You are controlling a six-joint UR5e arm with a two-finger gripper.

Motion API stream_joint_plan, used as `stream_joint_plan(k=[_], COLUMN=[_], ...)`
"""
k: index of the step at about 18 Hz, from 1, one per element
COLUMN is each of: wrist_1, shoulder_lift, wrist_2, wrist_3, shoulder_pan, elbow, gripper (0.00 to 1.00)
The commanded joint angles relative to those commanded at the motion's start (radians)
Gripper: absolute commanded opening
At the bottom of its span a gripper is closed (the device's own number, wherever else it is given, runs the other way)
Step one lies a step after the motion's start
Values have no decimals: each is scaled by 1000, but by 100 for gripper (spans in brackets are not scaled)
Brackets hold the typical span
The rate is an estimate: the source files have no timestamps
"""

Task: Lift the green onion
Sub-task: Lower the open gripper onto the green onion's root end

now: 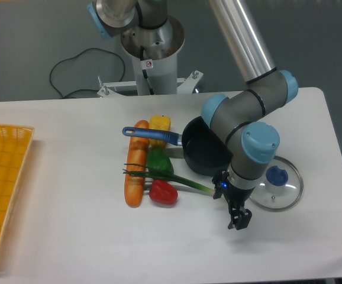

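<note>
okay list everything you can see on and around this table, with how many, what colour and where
green onion: 1, green with pale end, table centre, lying across the carrot and between the peppers
carrot: 1, orange, left of the peppers
green pepper: 1, green, above the onion
red pepper: 1, red, below the onion
yellow pepper: 1, yellow, behind the pot handle
pot: 1, black with blue handle, centre right
glass lid: 1, clear with blue knob, right of the pot
basket: 1, yellow, left edge
cable: 1, black, behind the table
gripper: 1, black, open, at the onion's pale end
</note>
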Motion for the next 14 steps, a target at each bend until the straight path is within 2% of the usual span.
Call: stream_joint_plan(k=[5, 14], wrist_1=[-15, -18], shoulder_lift=[0, -5], wrist_2=[3, 2], wrist_3=[36, 39], shoulder_pan=[3, -5], elbow=[-28, -35], gripper=[100, 96])
